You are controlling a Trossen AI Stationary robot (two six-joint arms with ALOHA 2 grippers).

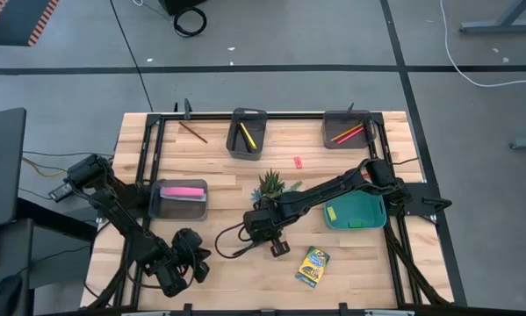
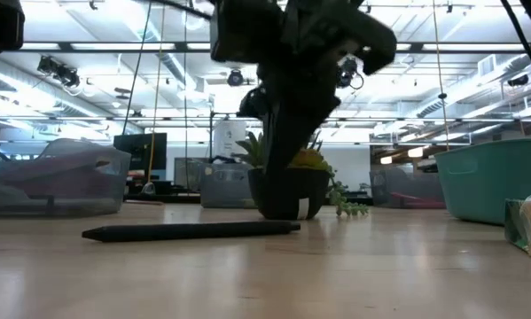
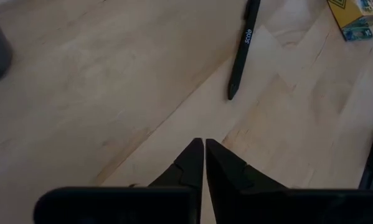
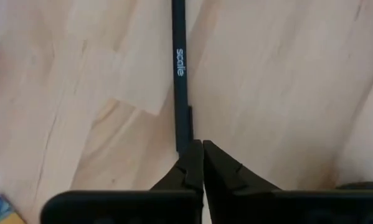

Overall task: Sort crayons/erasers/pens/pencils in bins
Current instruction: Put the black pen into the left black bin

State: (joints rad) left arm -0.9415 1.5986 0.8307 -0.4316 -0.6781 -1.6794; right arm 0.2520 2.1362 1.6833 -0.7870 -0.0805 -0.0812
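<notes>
Right gripper point(image 4: 202, 144) closed, empty, above end of slim matte black pen point(image 4: 180, 74), flat on pale wood table point(image 1: 245, 281). Left gripper point(image 3: 203, 144) closed, empty. Teal bin point(image 1: 368, 213): green eraser point(image 1: 331, 213).

A pen point(image 2: 191, 231) lies on the table point(image 1: 350, 263), before the plant point(image 2: 292, 182) and beside the crayon box point(image 1: 313, 266).
</notes>
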